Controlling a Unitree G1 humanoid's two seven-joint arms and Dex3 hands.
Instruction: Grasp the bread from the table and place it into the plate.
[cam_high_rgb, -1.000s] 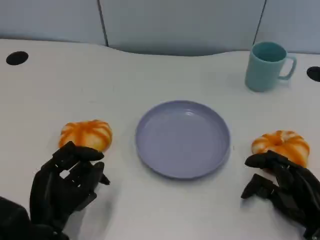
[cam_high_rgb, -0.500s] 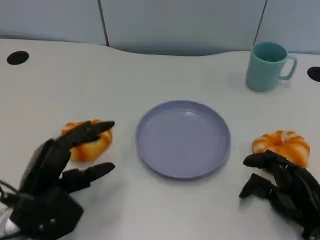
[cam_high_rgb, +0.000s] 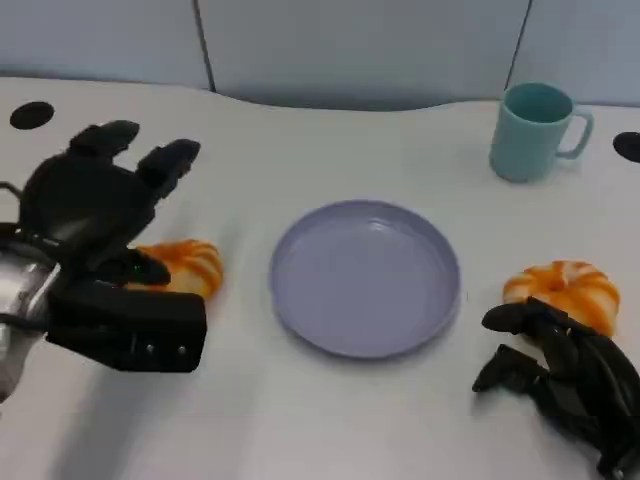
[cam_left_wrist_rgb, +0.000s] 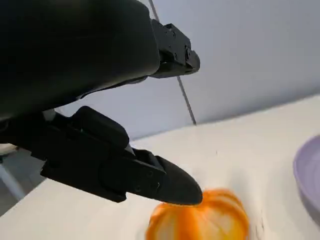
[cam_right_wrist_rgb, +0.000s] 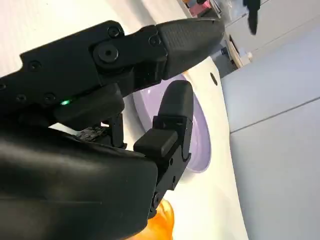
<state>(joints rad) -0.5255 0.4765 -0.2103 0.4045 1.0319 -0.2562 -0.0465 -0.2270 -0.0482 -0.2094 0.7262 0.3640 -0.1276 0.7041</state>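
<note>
While the left hand (cam_high_rgb: 90, 200) is raised above the table (cam_high_rgb: 330, 420) with its fingers (cam_high_rgb: 168, 160) spread and nothing held, a round orange bread (cam_high_rgb: 185, 265) with pale stripes is seen on the tabletop just below them, partly hidden. A second, similar bread (cam_high_rgb: 565, 288) is found just behind the right hand (cam_high_rgb: 560, 375), whose fingertips are loosely apart and grasp nothing. Between both hands an unfilled lilac plate (cam_high_rgb: 365, 277) is set.
</note>
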